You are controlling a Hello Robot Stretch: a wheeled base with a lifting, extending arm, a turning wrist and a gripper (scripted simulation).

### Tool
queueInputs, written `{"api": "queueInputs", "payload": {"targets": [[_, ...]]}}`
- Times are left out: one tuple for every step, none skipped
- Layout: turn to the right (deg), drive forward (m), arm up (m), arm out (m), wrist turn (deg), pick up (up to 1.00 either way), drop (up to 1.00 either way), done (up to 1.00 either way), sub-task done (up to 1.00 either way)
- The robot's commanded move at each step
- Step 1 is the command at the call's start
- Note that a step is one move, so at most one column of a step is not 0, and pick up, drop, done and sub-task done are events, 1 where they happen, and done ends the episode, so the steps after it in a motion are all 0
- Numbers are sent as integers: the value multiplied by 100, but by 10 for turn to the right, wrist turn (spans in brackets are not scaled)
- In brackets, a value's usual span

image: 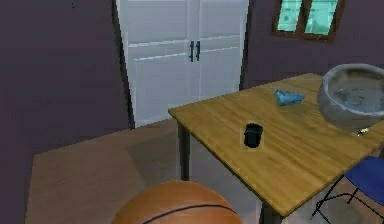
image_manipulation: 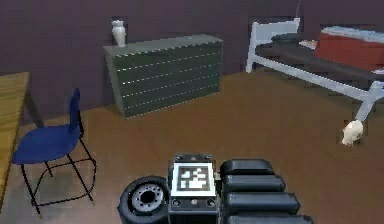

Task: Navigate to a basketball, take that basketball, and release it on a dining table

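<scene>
An orange basketball (image: 181, 204) with black seams rises from the forward view's bottom edge, just before the near corner of a wooden dining table (image: 300, 150). On the table stand a small black cup (image: 253, 134), a blue object (image: 289, 97) and a large grey bowl (image: 357, 93). In the arm side view the arm's ribbed dark end (image_manipulation: 258, 192) and a white marker square (image_manipulation: 195, 179) sit at the bottom edge, with the gripper's dark round body (image_manipulation: 146, 201) left of them. It holds the basketball.
White double doors (image: 186, 55) stand behind the table, with a window (image: 310, 15) at upper right. A blue chair (image_manipulation: 50, 146) is beside the table edge (image_manipulation: 10, 110). Farther out are a green dresser (image_manipulation: 166, 70) with a vase (image_manipulation: 119, 32), a bed (image_manipulation: 320, 55), a small pale object (image_manipulation: 351, 133) and open brown floor.
</scene>
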Motion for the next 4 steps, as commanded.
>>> {"api": "queueInputs", "payload": {"targets": [[0, 5, 0, 0, 0, 0, 0, 0, 0], [-300, 0, 0, 0, 0, 0, 0, 0, 0], [0, 100, 0, 0, 0, 0, 0, 0, 0], [0, 40, 0, 0, 0, 0, 0, 0, 0]]}}
